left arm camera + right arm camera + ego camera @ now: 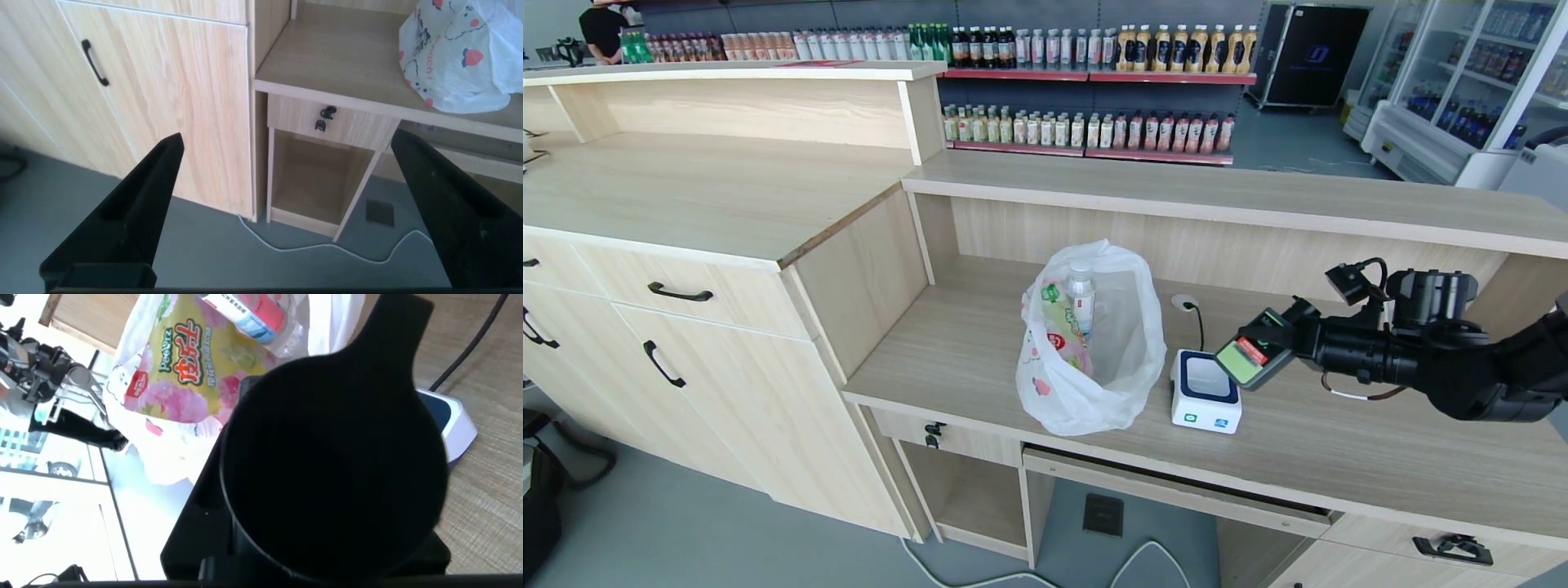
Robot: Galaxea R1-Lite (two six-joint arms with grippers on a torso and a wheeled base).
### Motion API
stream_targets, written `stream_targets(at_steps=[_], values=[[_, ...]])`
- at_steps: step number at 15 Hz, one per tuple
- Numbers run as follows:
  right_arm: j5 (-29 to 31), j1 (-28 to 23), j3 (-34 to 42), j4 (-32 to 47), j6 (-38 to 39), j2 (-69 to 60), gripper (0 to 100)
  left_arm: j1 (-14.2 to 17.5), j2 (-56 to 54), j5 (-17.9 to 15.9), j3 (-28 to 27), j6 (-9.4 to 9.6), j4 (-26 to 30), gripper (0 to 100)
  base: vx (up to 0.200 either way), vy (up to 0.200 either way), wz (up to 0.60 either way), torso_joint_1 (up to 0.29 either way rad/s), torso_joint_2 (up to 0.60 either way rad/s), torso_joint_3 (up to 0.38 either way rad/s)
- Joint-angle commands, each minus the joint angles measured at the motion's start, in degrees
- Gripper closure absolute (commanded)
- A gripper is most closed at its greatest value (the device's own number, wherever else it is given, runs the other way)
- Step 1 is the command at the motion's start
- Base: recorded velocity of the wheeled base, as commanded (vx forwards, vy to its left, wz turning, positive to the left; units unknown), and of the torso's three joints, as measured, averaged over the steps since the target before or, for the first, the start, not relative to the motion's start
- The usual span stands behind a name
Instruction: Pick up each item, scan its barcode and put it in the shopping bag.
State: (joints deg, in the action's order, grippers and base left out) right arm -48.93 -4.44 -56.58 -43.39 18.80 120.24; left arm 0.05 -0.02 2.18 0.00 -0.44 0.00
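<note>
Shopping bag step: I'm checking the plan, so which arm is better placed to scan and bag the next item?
Right. Its pincer holds the green item beside the scanner and shopping bag; the left pincer hangs open low by the cupboard.

A shop, seen from behind the till. Far across the floor run red-edged shelves (1094, 76) packed with rows of drink bottles (1086, 131). On the far right stand glass-door coolers (1470, 82) stocked with more drinks. Nearer in is a long pale-wood checkout counter (1339, 465) with a raised ledge on the far side and handled cupboards (686, 343) on the left. On the counter sits a small white scanner (1205, 392), cabled in. Just to its left is a thin plastic shopping bag (1058, 400) holding packaged goods.
</note>
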Motion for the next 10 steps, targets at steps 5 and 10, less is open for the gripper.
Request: stream_targets(at_steps=[5, 10], values=[[0.0, 1.0, -3.0, -0.1, -0.3, 2.5, 100, 0.0, 0.0, 0.1, 0.0, 0.0, 0.0, 0, 0.0, 0.0, 0.0, 0.0, 0.0, 0.0], [0.2, 1.3, -3.1, -1.0, -0.4, 3.6, 100, 0.0, 0.0, 0.1, 0.0, 0.0, 0.0, 0, 0.0, 0.0, 0.0, 0.0, 0.0, 0.0]])
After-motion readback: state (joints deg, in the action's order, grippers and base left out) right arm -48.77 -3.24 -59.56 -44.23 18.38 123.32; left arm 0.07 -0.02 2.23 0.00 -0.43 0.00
